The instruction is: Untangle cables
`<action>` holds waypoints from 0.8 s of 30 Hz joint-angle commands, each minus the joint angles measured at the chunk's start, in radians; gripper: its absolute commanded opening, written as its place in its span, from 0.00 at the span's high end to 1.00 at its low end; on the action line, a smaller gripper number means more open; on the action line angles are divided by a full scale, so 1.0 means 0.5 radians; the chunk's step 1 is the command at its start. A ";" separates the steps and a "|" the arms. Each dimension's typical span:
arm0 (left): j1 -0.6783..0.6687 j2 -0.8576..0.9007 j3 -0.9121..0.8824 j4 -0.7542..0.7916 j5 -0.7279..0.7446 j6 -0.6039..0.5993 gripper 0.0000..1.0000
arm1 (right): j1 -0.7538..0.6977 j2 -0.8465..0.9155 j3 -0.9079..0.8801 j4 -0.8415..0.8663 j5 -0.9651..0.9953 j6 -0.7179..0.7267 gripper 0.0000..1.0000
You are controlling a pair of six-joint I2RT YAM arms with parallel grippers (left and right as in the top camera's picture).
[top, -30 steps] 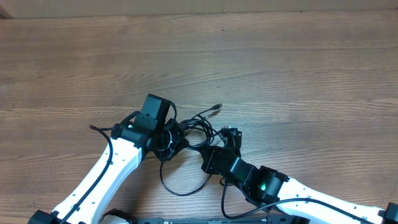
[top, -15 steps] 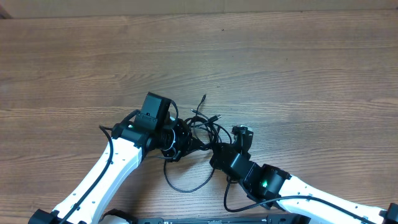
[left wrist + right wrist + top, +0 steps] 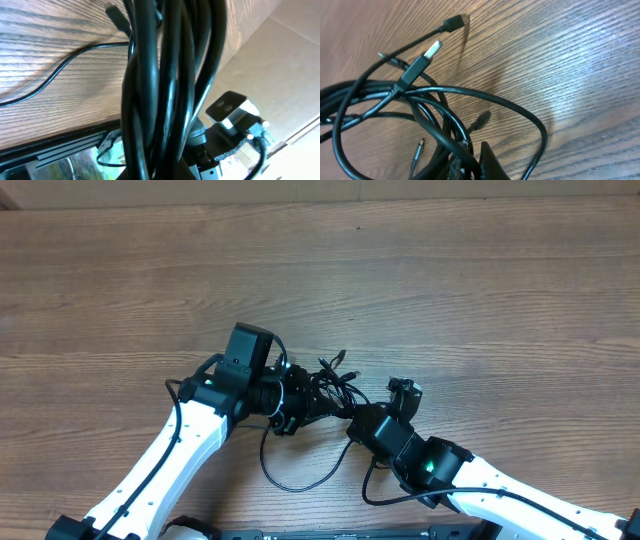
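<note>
1. The left pincer [image 3: 291,404] is clamped fully shut on the cables [image 3: 325,388], just left of centre in the overhead view. In its own wrist view, the gripped strands rise as a thick twisted bundle through the middle of the frame.
2. The right pincer [image 3: 355,418] is also closed, and strands run down into its jaws at the bottom of its wrist view.
3. The cables form a tangled knot stretched between the two pincers, in the lower centre of the overhead frame.
4. A loose loop [image 3: 298,488] curves over the desk [image 3: 480,290] below the knot, toward the lower edge.
5. A silver plug [image 3: 431,49] points to the upper right in the right wrist view, above the wood grain.
</note>
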 commanded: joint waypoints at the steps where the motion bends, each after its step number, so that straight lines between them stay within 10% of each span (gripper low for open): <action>1: 0.130 -0.024 0.046 0.040 0.299 -0.146 0.96 | -0.047 0.027 -0.037 -0.096 0.029 0.081 0.96; 14: 0.439 -0.024 0.046 0.040 0.269 -0.185 0.96 | -0.067 0.026 -0.037 -0.105 -0.001 0.080 0.96; 24: 0.403 -0.023 0.046 0.011 -0.310 -0.186 0.89 | -0.067 0.011 -0.037 0.052 -0.391 -0.263 0.96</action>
